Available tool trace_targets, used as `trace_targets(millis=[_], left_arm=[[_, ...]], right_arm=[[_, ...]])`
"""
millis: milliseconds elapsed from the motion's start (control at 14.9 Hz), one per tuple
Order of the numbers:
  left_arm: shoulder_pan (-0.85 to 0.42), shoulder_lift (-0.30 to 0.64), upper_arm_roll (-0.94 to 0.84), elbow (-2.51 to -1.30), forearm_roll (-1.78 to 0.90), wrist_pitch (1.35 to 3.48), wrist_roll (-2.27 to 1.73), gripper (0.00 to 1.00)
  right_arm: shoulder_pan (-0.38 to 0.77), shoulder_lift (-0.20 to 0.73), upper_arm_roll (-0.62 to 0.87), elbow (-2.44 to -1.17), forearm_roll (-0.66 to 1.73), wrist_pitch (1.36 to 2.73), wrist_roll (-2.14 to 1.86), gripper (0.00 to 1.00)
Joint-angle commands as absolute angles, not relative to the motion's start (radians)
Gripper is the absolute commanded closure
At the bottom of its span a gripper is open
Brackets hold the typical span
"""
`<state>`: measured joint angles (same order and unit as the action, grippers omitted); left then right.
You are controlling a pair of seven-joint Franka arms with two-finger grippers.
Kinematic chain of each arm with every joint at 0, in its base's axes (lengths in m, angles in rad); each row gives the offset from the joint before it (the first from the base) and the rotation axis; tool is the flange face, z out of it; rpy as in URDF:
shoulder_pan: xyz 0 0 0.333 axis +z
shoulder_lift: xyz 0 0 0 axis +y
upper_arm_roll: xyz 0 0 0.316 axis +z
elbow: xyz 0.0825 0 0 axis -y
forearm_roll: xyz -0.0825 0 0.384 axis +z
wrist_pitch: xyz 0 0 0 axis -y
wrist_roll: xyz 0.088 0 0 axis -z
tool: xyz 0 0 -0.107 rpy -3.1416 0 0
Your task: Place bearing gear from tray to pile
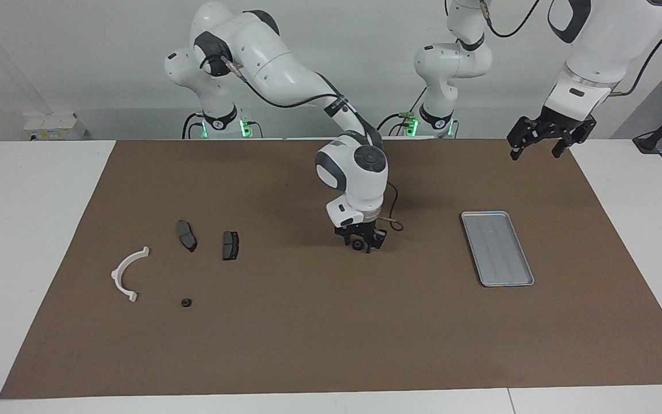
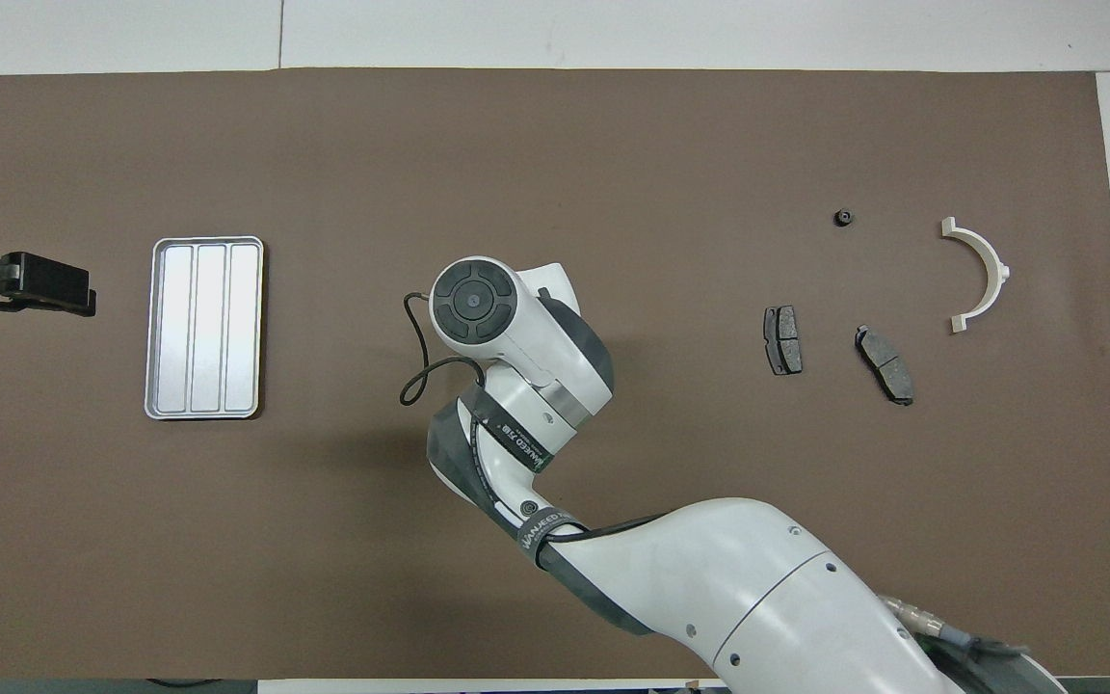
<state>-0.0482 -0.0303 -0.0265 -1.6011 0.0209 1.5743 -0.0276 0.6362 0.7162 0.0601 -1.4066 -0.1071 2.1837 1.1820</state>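
The silver tray [image 1: 497, 248] lies empty toward the left arm's end of the brown mat; it also shows in the overhead view [image 2: 204, 328]. The pile lies toward the right arm's end: a white semicircular bracket [image 1: 126, 275], two dark grey pads [image 1: 187, 235] [image 1: 230, 245], and a small black round gear-like part [image 1: 186, 302] [image 2: 842, 217]. My right gripper [image 1: 360, 246] hangs low over the bare middle of the mat, between tray and pile. A dark round shape shows at its tip; I cannot tell whether it is a held part. My left gripper [image 1: 535, 152] is open and waits raised.
The brown mat [image 1: 331, 345] covers most of the white table. The left gripper [image 2: 64, 286] hangs over the mat's edge beside the tray. In the overhead view the right arm's wrist [image 2: 473, 301] hides its own gripper.
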Motion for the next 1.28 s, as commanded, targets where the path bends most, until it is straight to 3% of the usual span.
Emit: trace_targets(millis=[0, 269, 606, 875, 1212], left_arm=[[-0.058, -0.035, -0.018, -1.592, 0.012, 1.552, 0.035, 0.0], [-0.06, -0.035, -0.02, -1.592, 0.012, 1.552, 0.035, 0.0], [-0.06, -0.037, -0.02, -1.595, -0.031, 1.563, 0.032, 0.0], [-0.06, -0.037, -0.02, -1.597, -0.031, 1.562, 0.032, 0.0], [-0.058, -0.037, -0.02, -1.597, -0.031, 1.563, 0.034, 0.0]], right_arm=[[0.627, 0.736, 0.067, -1.401, -0.132, 2.203, 1.207, 1.0], [0.612, 0.727, 0.058, -1.397, -0.141, 2.143, 1.192, 1.0], [0.403, 0.641, 0.069, -1.308, -0.123, 1.911, 0.704, 1.0], [0.192, 0.626, 0.071, -1.356, -0.112, 1.963, 0.237, 1.0], [0.112, 0.627, 0.069, -1.503, -0.113, 2.141, 0.111, 1.0]])
